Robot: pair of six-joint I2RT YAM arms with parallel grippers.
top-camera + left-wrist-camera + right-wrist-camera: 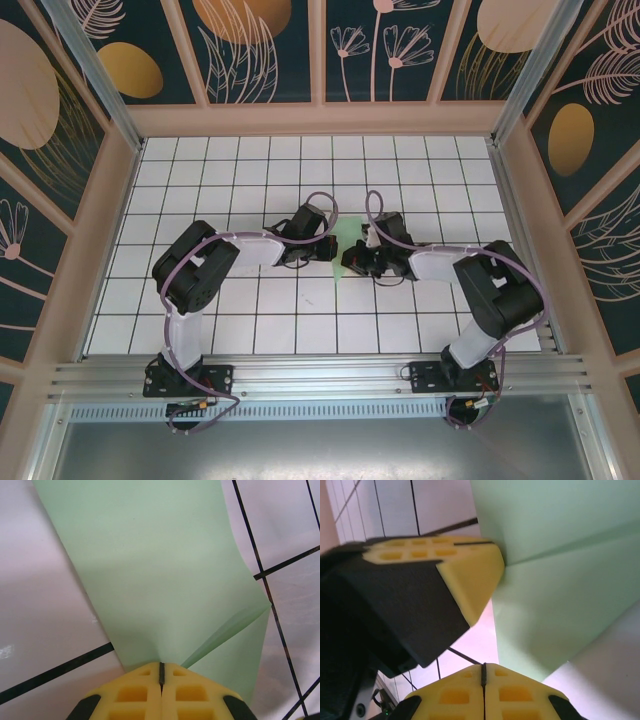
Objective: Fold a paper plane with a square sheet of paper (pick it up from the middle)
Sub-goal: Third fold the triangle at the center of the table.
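Yellow pads (pixel 135 692) of the left gripper (pixel 161 669) sit closest to the lens, pressed together with no gap. The square sheet of paper (pixel 165 570) runs into their seam and reads as pinched at its near edge. From there the sheet extends straight away from the fingers, and a fold crease (pixel 227 630) runs diagonally toward its right corner. In the overhead view the sheet is at mid-table (pixel 200 160), between the two wrists, with its long axis pointing away from the arm bases. The right gripper (pixel 484 669) is likewise clenched. The sheet's lower edge reaches its tips, but a grasp cannot be confirmed. Neither arm is clearly nearer: the left meets the sheet's left side, the right its right. The coming fold probably turns on the crease line lying between both fingertip pairs.
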